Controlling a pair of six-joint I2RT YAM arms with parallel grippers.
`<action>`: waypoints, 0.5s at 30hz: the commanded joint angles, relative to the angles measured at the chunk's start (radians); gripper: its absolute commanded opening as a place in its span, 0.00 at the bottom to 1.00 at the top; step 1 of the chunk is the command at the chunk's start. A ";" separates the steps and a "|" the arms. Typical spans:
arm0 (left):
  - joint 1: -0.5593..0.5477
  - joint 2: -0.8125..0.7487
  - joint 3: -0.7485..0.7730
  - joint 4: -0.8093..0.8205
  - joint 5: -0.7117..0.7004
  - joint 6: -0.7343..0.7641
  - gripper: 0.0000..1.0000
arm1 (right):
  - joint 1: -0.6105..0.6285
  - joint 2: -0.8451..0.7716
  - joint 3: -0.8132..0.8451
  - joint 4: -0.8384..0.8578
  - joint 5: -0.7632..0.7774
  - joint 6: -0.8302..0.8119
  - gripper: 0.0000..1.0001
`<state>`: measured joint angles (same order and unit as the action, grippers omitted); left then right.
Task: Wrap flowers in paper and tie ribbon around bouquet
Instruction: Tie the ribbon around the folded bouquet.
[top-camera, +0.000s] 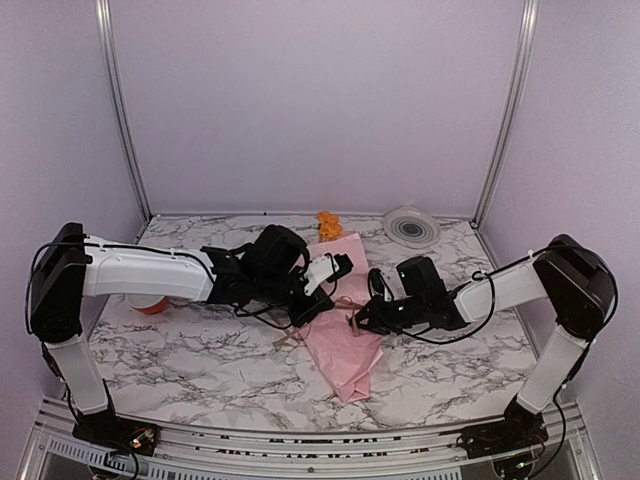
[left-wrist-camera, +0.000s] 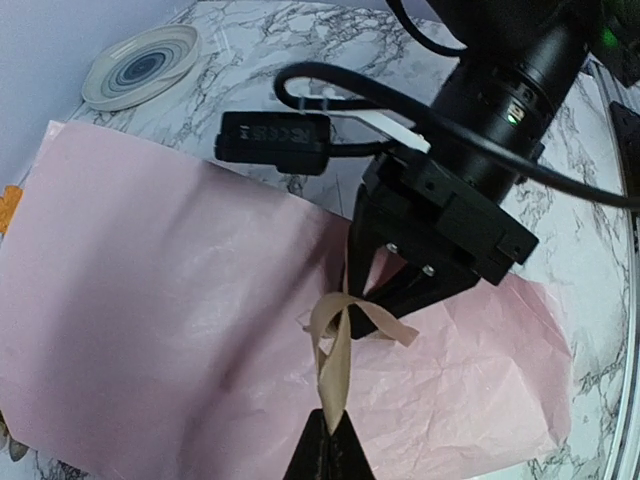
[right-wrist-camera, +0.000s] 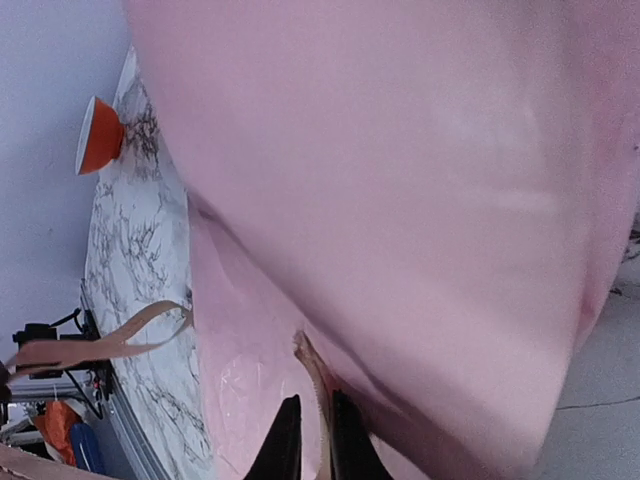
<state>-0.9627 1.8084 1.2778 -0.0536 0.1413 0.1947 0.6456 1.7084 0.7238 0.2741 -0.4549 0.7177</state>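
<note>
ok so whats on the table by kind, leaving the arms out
pink paper wrap: 1
tan ribbon: 1, looks like one length
orange flower: 1 showing; a pale flower also shows past the paper's edge
round grey-white disc: 1
orange-and-white round thing: 1
total: at least 6

Top view high above table (top-camera: 180, 350), wrist views close, probably sharing the paper (left-wrist-camera: 150, 330)
</note>
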 joint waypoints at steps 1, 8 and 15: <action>-0.063 -0.015 -0.056 0.006 0.040 0.084 0.00 | -0.016 -0.011 0.015 0.005 0.070 0.039 0.13; -0.115 0.059 -0.002 -0.120 -0.009 0.114 0.00 | -0.028 -0.062 -0.011 -0.009 0.055 0.053 0.21; -0.123 0.121 0.069 -0.174 -0.048 0.092 0.00 | -0.029 -0.168 -0.034 -0.172 0.054 0.038 0.21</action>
<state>-1.0847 1.8950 1.2900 -0.1547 0.1196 0.2844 0.6235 1.6077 0.7006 0.2134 -0.4110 0.7620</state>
